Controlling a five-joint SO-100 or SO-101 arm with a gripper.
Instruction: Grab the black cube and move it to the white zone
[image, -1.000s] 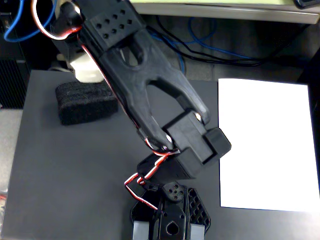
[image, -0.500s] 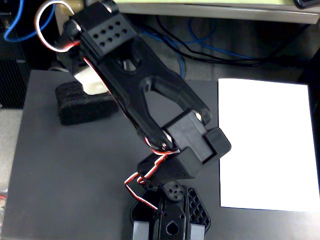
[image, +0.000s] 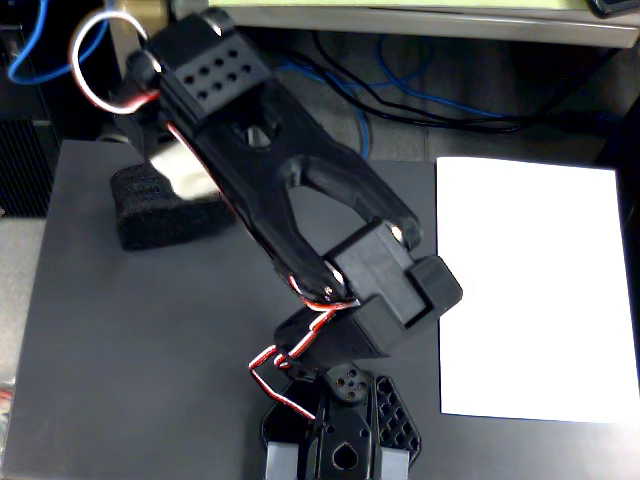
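The black cube (image: 150, 215), a rough foam block, lies on the dark grey tabletop at the left. My black arm reaches from its base at the bottom centre up and to the left, over the block. My gripper (image: 172, 165) points down at the block's top right part, and the arm's own body mostly covers it. A blurred pale part shows there. I cannot tell whether the jaws are open or shut, or whether they touch the block. The white zone (image: 535, 290), a large paper sheet, lies flat on the right side of the table, apart from the block.
The arm's base (image: 340, 435) stands at the table's front edge. A white cable loop (image: 95, 55) hangs by the wrist. Blue and black cables (image: 400, 85) run behind the table's far edge. A dark ribbed box (image: 22, 165) stands left of the table.
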